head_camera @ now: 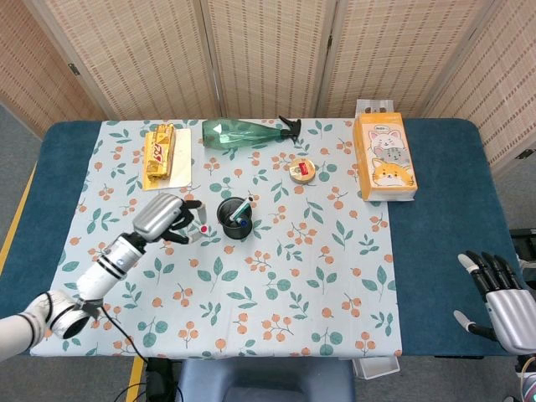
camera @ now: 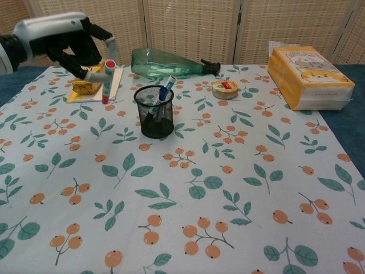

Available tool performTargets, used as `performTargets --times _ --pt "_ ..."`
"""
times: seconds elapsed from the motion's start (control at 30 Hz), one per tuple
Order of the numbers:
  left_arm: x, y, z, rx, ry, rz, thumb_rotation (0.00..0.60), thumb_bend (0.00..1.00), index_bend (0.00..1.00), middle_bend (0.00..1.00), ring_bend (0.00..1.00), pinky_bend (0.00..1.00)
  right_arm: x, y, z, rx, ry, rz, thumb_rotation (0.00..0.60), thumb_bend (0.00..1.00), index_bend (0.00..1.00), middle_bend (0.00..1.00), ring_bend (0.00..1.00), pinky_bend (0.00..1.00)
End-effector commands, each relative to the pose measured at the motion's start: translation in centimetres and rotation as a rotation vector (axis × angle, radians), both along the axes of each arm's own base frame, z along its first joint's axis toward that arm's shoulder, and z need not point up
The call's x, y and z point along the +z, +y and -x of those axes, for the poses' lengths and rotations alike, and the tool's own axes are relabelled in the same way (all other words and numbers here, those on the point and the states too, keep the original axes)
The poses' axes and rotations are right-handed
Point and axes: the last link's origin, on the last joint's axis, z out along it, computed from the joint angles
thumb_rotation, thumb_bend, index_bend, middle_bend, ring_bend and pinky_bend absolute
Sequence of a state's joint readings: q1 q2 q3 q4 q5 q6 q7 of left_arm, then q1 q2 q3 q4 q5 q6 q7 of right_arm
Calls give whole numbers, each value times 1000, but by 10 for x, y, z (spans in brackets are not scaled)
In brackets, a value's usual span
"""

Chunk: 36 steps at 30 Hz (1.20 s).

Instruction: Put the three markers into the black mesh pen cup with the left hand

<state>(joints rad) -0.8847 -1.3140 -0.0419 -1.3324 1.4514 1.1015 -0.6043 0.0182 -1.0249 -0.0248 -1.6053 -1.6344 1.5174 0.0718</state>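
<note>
While two markers are sitting in the black mesh pen cup, the left hand is pinching a red-capped marker aloft left of it; right hand is idling, fingers spread.

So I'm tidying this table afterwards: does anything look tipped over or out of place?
The green spray bottle lies on its side at the far edge of the cloth instead of standing. Otherwise nothing stands out; the left hand holds a red-capped marker in the air beside the pen cup.
</note>
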Motion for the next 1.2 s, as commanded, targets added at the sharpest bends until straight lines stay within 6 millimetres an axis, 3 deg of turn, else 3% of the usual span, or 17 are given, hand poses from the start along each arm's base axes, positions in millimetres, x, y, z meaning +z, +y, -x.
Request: performTargets --times 0.03,0.13,0.23,0.6,0.9,1.2 --pt "69 8 -13 226 -228 -71 600 353 574 1000 1000 1000 -2 -1 -1 2 1 -6 600 199 55 53 26 0" --pt "72 16 -27 292 -320 -38 600 361 576 1000 1000 1000 -3 -2 -1 -1 3 -12 600 200 55 53 26 0" --pt "61 23 -40 315 -354 -14 600 365 577 1000 1000 1000 -3 -2 0 -6 2 -14 600 200 55 53 27 0" --pt "-10 34 -66 378 -404 110 600 366 577 1000 1000 1000 4 0 1 5 -12 2 600 199 54 53 26 0" --pt "-33 51 -74 412 -429 83 600 366 583 1000 1000 1000 9 -1 2 22 -25 8 600 199 55 53 26 0" --pt "-57 50 -75 436 -416 104 600 366 583 1000 1000 1000 16 3 3 39 -36 30 600 199 54 53 26 0"
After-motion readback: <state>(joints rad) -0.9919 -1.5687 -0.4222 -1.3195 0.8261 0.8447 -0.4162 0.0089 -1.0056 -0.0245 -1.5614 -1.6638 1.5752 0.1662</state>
